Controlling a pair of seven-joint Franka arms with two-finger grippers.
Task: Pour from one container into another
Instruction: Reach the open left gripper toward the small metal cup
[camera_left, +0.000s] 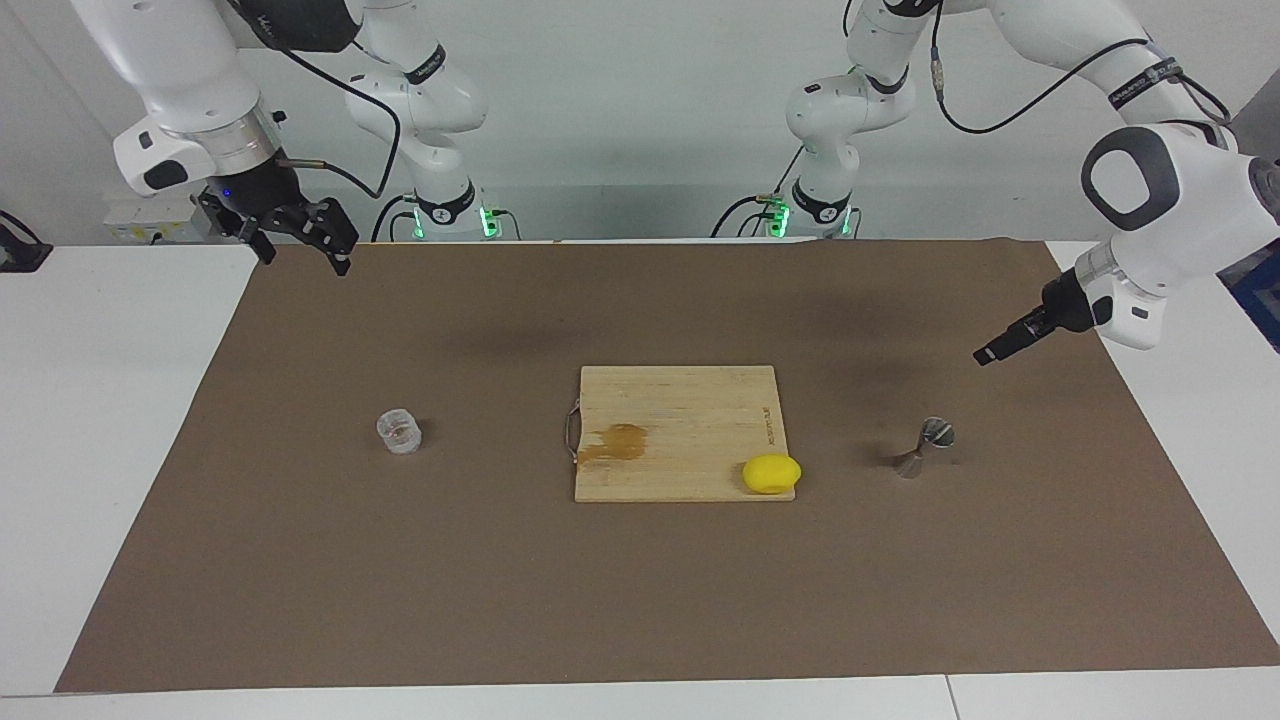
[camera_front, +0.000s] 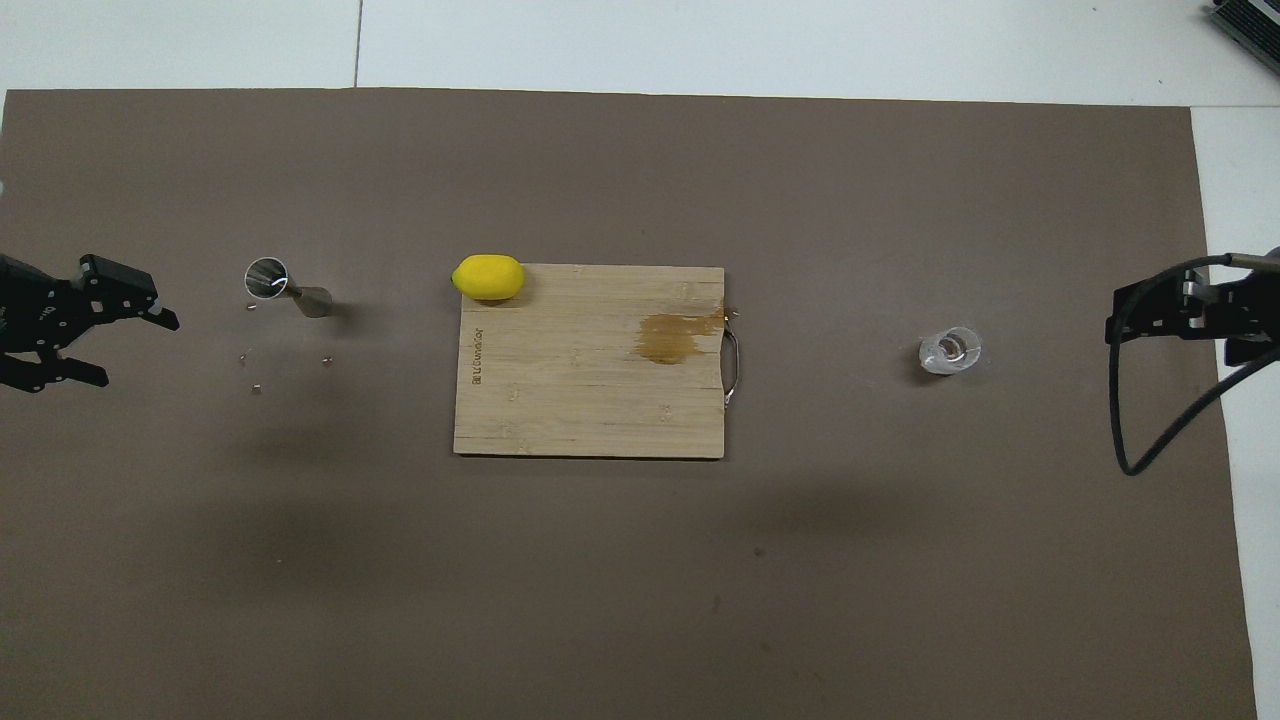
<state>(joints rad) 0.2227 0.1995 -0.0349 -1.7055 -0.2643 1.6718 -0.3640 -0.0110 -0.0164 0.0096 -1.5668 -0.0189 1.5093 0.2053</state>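
cup (camera_left: 399, 432) stands alone, something small inside | jigger (camera_left: 925, 447) stands upright, open end up | left gripper (camera_front: 130, 340) open, empty | right gripper (camera_left: 300, 243) open, empty

2 white arms (camera_left: 180, 60), black cables, black fingers (camera_left: 335, 225)

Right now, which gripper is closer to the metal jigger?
Left. The left gripper hangs open beside the jigger; the right gripper is up at the other end.

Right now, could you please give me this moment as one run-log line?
left hand: open, raised beside jigger | right hand: open, raised, waiting | clear cup: upright on mat, untouched | pour: not started
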